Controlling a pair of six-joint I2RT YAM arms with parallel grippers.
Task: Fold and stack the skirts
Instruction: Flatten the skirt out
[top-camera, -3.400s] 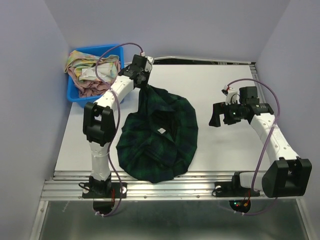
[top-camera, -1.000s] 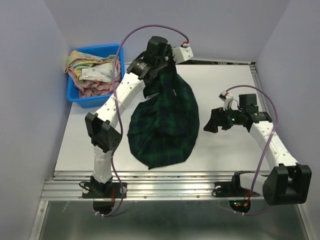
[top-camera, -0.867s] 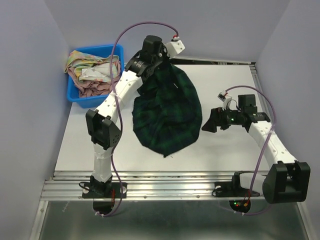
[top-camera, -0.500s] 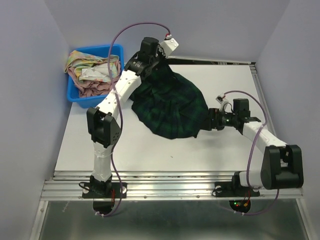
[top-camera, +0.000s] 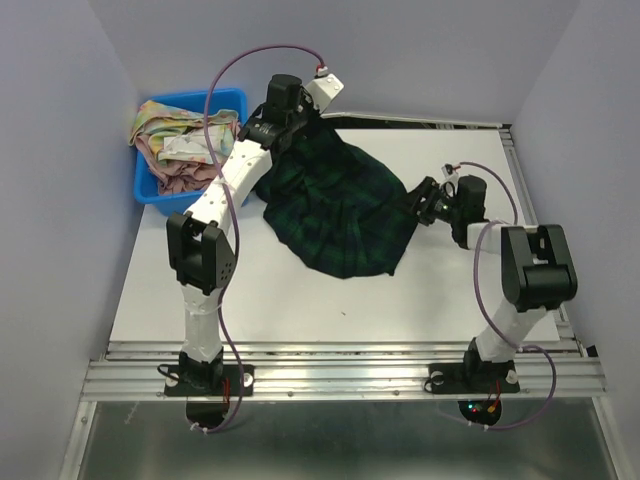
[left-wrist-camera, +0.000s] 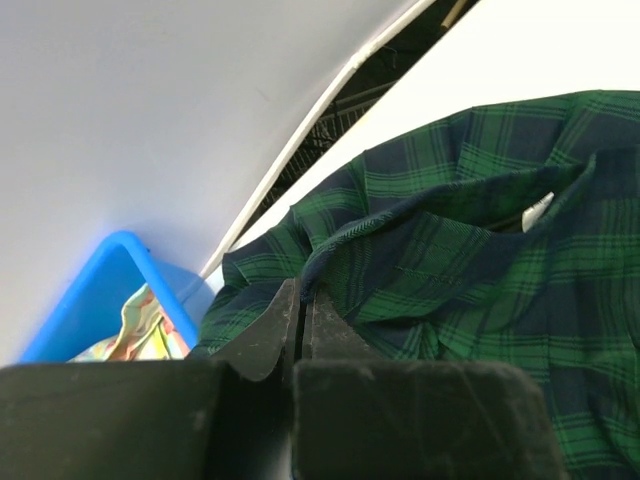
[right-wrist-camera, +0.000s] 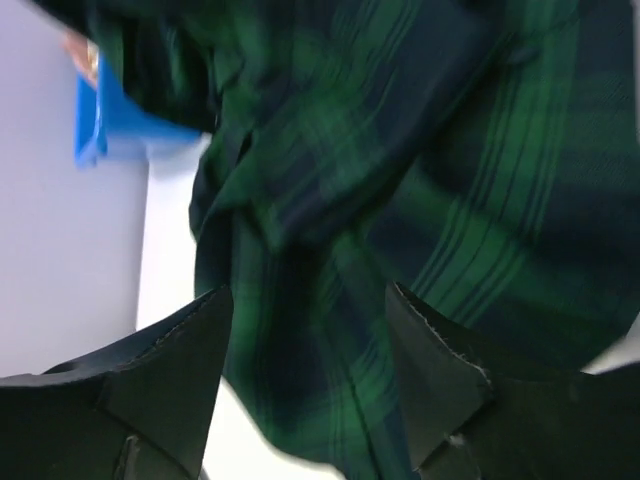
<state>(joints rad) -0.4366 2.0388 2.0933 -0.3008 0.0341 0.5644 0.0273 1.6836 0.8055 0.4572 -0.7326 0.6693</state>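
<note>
The plaid skirt (top-camera: 340, 215) is slung between the two arms. Its far end is lifted off the worktop (top-camera: 300, 300) by the left jaws, which are pinched tight on a fold of its edge, and the rest trails down and across toward the right side, where it lies bunched on the surface. The right jaws stand partly open with plaid cloth between and just past them. We cannot tell whether they are touching it, and they have not gripped anything. The floral skirt (top-camera: 185, 150) sits crumpled in the blue bin (top-camera: 185, 100) at the far left, well apart from the work. We judge the plaid cloth to be soft, light and quite limp: it sags wherever it is unsupported, its pleats collapse into loose ridges, and a single pinch point lets it swing and twist. It looks neither slippery nor fragile, but a grip on one thin layer could slide off or pull only part of the garment. We would take it by a firm edge, ideally the waistband or a hem corner, opposite the left hold. With both layers caught, the two grips could stretch it flat before any fold.
</note>
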